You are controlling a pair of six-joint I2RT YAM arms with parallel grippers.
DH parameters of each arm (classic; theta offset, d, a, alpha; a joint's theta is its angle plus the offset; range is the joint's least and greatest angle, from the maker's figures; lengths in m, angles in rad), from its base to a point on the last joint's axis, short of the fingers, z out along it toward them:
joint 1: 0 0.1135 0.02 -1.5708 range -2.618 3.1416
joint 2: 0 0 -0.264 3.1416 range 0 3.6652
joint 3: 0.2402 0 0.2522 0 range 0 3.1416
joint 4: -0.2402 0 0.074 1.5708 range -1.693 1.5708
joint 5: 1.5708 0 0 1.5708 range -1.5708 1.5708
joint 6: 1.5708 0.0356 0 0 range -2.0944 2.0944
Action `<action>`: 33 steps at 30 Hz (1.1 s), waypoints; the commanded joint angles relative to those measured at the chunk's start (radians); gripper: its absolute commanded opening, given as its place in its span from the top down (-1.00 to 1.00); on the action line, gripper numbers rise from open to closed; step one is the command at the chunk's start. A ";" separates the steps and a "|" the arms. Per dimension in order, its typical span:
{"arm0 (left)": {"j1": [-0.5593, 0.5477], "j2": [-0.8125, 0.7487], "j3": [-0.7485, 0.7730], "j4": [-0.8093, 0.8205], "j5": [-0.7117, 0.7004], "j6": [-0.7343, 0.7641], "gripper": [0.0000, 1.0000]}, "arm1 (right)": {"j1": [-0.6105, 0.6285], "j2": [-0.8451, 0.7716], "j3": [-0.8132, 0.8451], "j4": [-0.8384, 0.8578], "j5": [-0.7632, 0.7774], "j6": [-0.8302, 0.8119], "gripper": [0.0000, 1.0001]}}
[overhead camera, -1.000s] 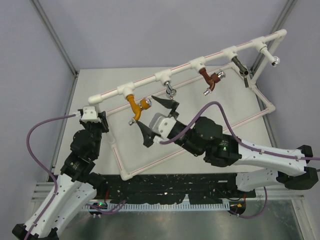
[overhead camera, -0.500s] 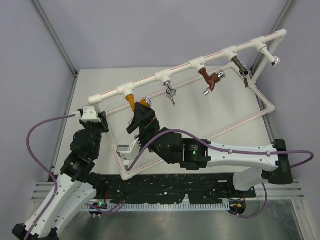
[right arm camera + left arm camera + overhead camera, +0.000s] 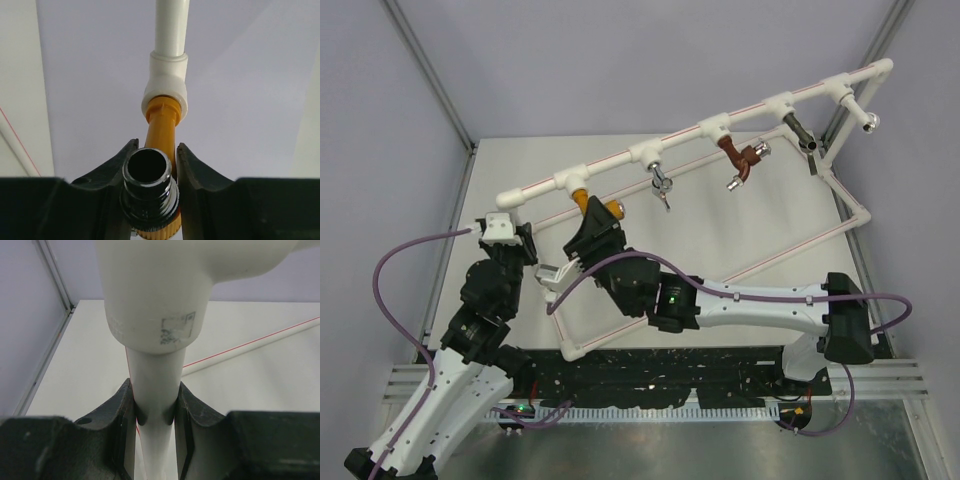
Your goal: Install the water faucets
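Observation:
The orange-yellow water faucet (image 3: pixel 582 200) hangs from a white tee on the upper pipe (image 3: pixel 620 160), its silver knob (image 3: pixel 615 207) to the right. My right gripper (image 3: pixel 595 228) is shut on it. In the right wrist view the faucet's orange stem (image 3: pixel 162 125) runs up into the white tee (image 3: pixel 166 90). Its orange body sits pinched in my right gripper (image 3: pixel 155 150). My left gripper (image 3: pixel 510 240) is shut on an upright white pipe (image 3: pixel 155 370) of the frame, just below an elbow fitting (image 3: pixel 155 290), with the jaws pressed against both sides.
Along the same upper pipe hang a small silver tap (image 3: pixel 663 182), a reddish-brown tap (image 3: pixel 740 160), a dark grey tap (image 3: pixel 805 135) and a silver one at the far end (image 3: pixel 870 122). The white pipe frame's lower rails (image 3: pixel 650 310) lie on the table under my right arm.
My right arm swung left from the middle of the table to the orange-yellow faucet, and its jaws went from wide open to shut on it. The left arm has not moved.

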 commanded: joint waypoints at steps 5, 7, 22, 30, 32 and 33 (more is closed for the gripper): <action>-0.042 0.010 0.009 0.046 0.214 -0.043 1.00 | 0.030 0.056 0.076 0.189 0.096 0.410 0.69; -0.040 0.012 0.009 0.044 0.215 -0.043 1.00 | 0.042 0.050 0.122 0.184 0.115 0.633 0.78; -0.040 0.015 0.007 0.046 0.220 -0.046 1.00 | -0.165 -0.158 -0.275 0.761 -0.247 2.527 0.84; -0.038 0.016 0.007 0.047 0.220 -0.046 1.00 | -0.174 -0.135 -0.341 0.973 -0.181 2.672 0.17; -0.042 0.016 0.007 0.046 0.218 -0.046 1.00 | -0.176 -0.151 -0.350 0.974 -0.204 2.580 -0.17; -0.040 0.016 0.007 0.046 0.218 -0.046 1.00 | -0.176 -0.169 -0.353 0.964 -0.215 2.516 -0.38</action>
